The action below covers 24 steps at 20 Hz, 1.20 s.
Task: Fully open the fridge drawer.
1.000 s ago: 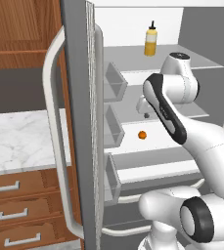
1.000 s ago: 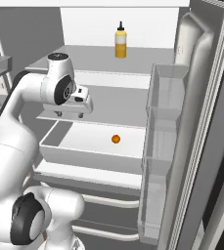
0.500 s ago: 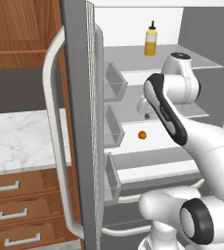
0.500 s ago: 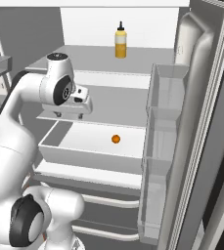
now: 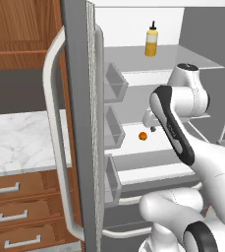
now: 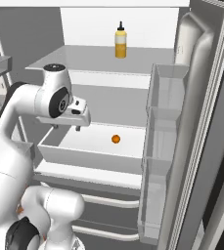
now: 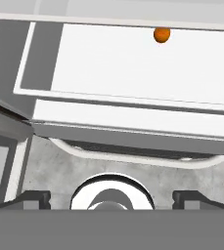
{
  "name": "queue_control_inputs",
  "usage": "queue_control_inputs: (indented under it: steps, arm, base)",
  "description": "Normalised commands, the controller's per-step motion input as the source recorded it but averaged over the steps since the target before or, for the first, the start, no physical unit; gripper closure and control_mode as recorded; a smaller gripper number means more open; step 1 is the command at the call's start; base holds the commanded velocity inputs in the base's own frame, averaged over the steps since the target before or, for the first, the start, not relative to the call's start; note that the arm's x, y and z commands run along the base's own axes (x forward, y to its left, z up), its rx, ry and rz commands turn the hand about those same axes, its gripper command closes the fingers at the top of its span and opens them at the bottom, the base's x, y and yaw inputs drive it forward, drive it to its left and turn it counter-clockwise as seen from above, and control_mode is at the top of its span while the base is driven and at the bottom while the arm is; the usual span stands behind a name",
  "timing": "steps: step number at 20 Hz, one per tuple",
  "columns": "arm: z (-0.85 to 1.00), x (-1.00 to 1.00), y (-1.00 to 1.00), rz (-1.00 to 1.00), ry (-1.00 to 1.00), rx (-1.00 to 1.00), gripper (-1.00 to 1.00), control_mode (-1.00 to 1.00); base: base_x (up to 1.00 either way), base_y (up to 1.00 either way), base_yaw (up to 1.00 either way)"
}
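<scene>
The fridge drawer stands inside the open fridge, grey front towards me, white inside. A small orange ball lies on its floor near the back. A separate grey drawer's pale curved bar handle runs below the front edge. My gripper hangs open in front of the drawer's left part, above the rim and clear of the handle, nothing between its fingers. A second grey drawer with its own bar handle sits lower down.
The left fridge door with its long handle stands open beside brown cabinet drawers and a marble counter. The right door with its bins stands open close to the drawer's right end. A yellow bottle stands on the upper shelf.
</scene>
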Motion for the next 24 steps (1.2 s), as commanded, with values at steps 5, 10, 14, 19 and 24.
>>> queue_control_inputs:
  steps: [5, 10, 14, 19, 24]
  arm:
    - [-0.4, -0.2, 0.0, 0.0, 0.0, 0.0, -1.0, -1.0]
    - [-0.18, -0.09, -0.01, 0.0, 0.0, 0.0, -1.0, 1.0]
    - [0.0, 0.0, 0.0, 0.0, 0.0, 0.0, -1.0, 1.0]
    - [0.0, 0.0, 0.0, 0.0, 0.0, 0.0, -1.0, 1.0]
    - [0.0, 0.0, 0.0, 0.0, 0.0, 0.0, -1.0, 1.0]
  base:
    - [0.0, 0.0, 0.0]
    - [-0.12, -0.05, 0.0]
    - [-0.41, -0.26, 0.0]
    - [-0.42, -0.38, 0.0]
    - [-0.26, -0.36, 0.0]
